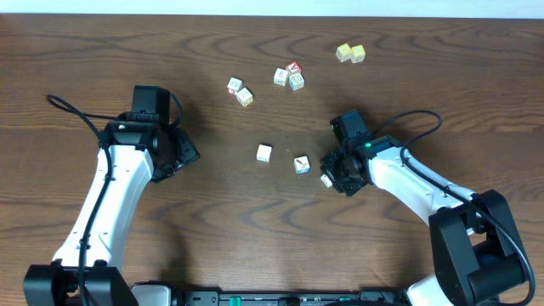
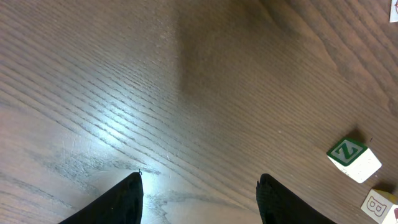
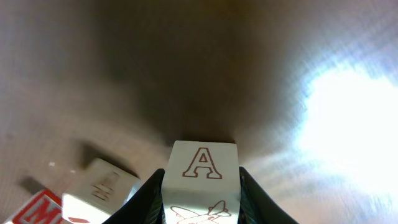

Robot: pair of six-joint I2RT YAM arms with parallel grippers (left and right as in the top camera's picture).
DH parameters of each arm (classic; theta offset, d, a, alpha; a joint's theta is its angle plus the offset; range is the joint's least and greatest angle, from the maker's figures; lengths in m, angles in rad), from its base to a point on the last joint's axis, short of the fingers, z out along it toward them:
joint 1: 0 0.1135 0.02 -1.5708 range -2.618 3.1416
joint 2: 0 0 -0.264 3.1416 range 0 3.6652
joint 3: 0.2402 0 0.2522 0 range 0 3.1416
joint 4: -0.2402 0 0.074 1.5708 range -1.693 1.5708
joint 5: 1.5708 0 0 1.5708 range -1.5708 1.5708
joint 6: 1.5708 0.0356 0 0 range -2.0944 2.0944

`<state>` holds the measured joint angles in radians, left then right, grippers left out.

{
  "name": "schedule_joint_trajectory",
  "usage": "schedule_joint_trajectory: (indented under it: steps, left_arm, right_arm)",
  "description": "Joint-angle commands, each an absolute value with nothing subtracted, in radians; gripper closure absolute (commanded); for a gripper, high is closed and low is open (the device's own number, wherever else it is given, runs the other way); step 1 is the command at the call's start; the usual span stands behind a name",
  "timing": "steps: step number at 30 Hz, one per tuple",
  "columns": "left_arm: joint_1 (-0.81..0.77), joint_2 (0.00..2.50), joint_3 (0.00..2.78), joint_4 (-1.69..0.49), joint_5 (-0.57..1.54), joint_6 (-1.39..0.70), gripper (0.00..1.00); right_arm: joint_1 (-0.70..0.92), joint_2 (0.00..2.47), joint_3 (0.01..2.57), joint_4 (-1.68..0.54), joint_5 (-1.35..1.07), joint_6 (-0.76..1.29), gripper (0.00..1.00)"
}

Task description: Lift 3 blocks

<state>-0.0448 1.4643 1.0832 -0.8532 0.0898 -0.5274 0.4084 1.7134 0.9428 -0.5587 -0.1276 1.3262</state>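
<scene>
Table (image 1: 102,51), dark wood grain, carries everything. Left arm (image 1: 106,200) stands on the left side; right arm (image 1: 416,183) reaches in from the lower right.

Left gripper (image 2: 199,186): fingers spread, nothing between them, bare wood beneath. Green Z cube (image 2: 353,158) lies off to its right.

Right gripper (image 1: 331,176): fingers clamped on both sides of A block (image 3: 202,165), right of table centre. Cannot tell whether the block is off the surface.

Blue-edged block (image 1: 302,164) is just beside it to the left, resting on the wood. White block (image 1: 264,153) is further left, near but apart from both.

Red-topped cluster (image 1: 291,75) and yellow pair (image 1: 350,53) sit well apart toward the far edge.
</scene>
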Motion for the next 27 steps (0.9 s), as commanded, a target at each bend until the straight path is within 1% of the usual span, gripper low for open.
schedule_joint_trajectory:
  steps: [1,2,3,5,8,10,13,17,22,25,26,27]
  left_arm:
    - [-0.040,1.463,1.094,-0.857,0.073,-0.532,0.41]
    - [-0.040,1.463,1.094,-0.858,0.073,-0.532,0.41]
    - [-0.040,1.463,1.094,-0.859,0.073,-0.532,0.41]
    - [-0.040,1.463,1.094,-0.860,0.073,-0.532,0.41]
    - [-0.040,1.463,1.094,-0.860,0.073,-0.532,0.41]
    - [-0.041,1.463,1.094,-0.860,0.073,-0.532,0.41]
    - [-0.040,1.463,1.094,-0.859,0.073,-0.533,0.41]
    - [-0.041,1.463,1.094,-0.859,0.073,-0.533,0.41]
    - [-0.040,1.463,1.094,-0.859,0.073,-0.533,0.41]
    - [-0.040,1.463,1.094,-0.859,0.073,-0.533,0.41]
    - [-0.041,1.463,1.094,-0.859,0.073,-0.533,0.41]
    - [-0.041,1.463,1.094,-0.859,0.073,-0.533,0.41]
  right_arm:
    - [0.410,1.721,0.937,-0.496,-0.003,1.109,0.80]
    - [0.409,1.721,0.937,-0.475,0.000,1.049,0.83]
    - [0.406,1.721,0.938,-0.448,-0.001,0.970,0.82]
    - [0.400,1.720,0.940,-0.422,0.007,0.839,0.77]
    - [0.388,1.720,0.944,-0.423,0.035,0.702,0.74]
    - [0.380,1.720,0.946,-0.435,0.034,0.624,0.75]
    - [0.370,1.720,0.947,-0.466,0.037,0.552,0.75]
    - [0.362,1.720,0.947,-0.498,0.049,0.508,0.71]
    - [0.361,1.720,0.947,-0.506,0.032,0.476,0.69]
    - [0.361,1.720,0.947,-0.508,0.028,0.451,0.60]
    - [0.361,1.720,0.947,-0.509,0.029,0.424,0.51]
    - [0.361,1.720,0.947,-0.510,0.029,0.419,0.48]
